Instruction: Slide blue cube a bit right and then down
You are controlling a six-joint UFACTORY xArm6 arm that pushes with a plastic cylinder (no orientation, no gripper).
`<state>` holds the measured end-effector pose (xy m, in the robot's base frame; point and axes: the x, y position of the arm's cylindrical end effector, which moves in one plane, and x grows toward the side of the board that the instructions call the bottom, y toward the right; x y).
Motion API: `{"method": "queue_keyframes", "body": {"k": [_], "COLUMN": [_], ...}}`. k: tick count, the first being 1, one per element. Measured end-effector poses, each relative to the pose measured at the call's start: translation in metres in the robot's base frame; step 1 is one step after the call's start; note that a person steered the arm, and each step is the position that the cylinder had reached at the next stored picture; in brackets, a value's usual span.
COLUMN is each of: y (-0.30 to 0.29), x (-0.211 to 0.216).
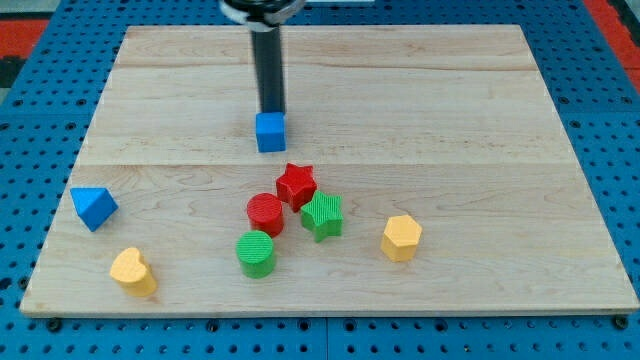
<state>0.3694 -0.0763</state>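
The blue cube [270, 132] sits on the wooden board [450, 110], a little left of centre in the upper half. My tip [272, 110] stands right at the cube's top edge, touching or nearly touching it from the view's top. The dark rod rises straight up from there to the view's top edge.
Below the cube lies a cluster: a red star [296, 185], a red cylinder [265, 213], a green star [323, 216] and a green cylinder [256, 253]. A yellow hexagonal block [401, 238] lies to the right. A blue triangular block [93, 207] and a yellow heart [133, 271] lie at the left.
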Motion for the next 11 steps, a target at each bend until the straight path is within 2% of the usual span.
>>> {"method": "queue_keyframes", "body": {"k": [1,2,3,4,5,6,7,8,10,11], "y": [-0.001,-0.032,-0.023,0.053,0.105,0.111,0.064,0.038,0.143,0.155], "x": [0.008,0.024,0.037,0.023,0.012,0.026,0.004,0.029,0.046,0.062]}}
